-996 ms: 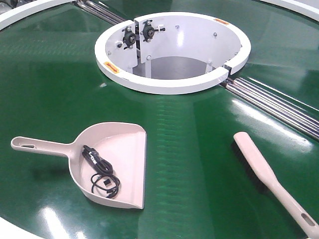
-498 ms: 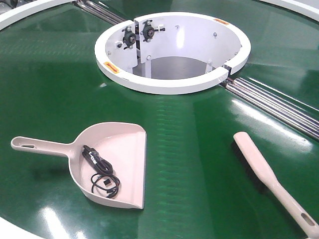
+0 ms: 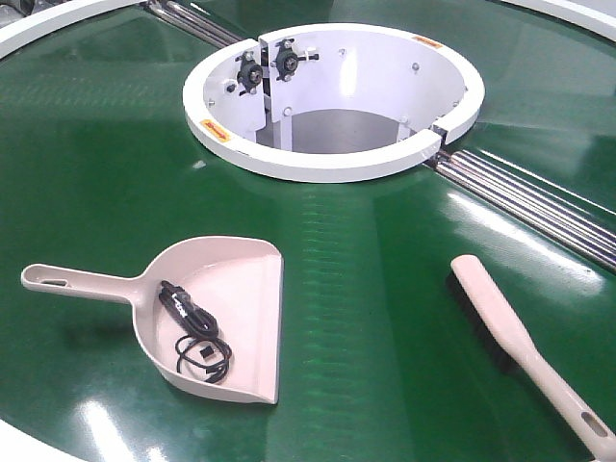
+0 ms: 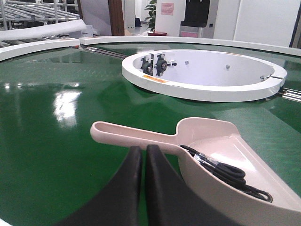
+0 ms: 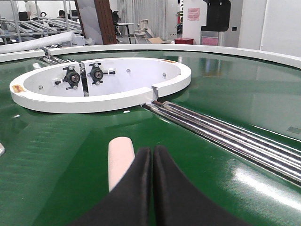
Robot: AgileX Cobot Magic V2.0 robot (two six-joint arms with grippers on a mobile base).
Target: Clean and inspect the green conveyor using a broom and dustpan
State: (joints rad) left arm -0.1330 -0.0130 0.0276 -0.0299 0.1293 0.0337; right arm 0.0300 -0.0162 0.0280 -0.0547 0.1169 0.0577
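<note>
overall, from the exterior front view, the dustpan [image 3: 217,313] is seen lying flat on the green conveyor [image 3: 366,279], handle to the left, with a black cable [image 3: 192,337] coiled inside it. the broom [image 3: 525,351] is laid well apart on the right, bristles down. no arm is visible in this view. with the cable already in the pan and both tools set down, the scene is judged to fit two stages: tools waiting to be picked up for sweeping, or tools put back with the debris collected. so no single next move can be fixed from this.

from the left wrist view, the left gripper [image 4: 143,153] is seen low and level, just before the dustpan [image 4: 207,160] handle, fingers pressed together, nothing held.

from the right wrist view, the right gripper [image 5: 151,155] is also closed with no gap and nothing between the fingers, pointing along the belt, with the broom [image 5: 120,157] end just beside it on the left, near the steel rollers [image 5: 225,136].
</note>
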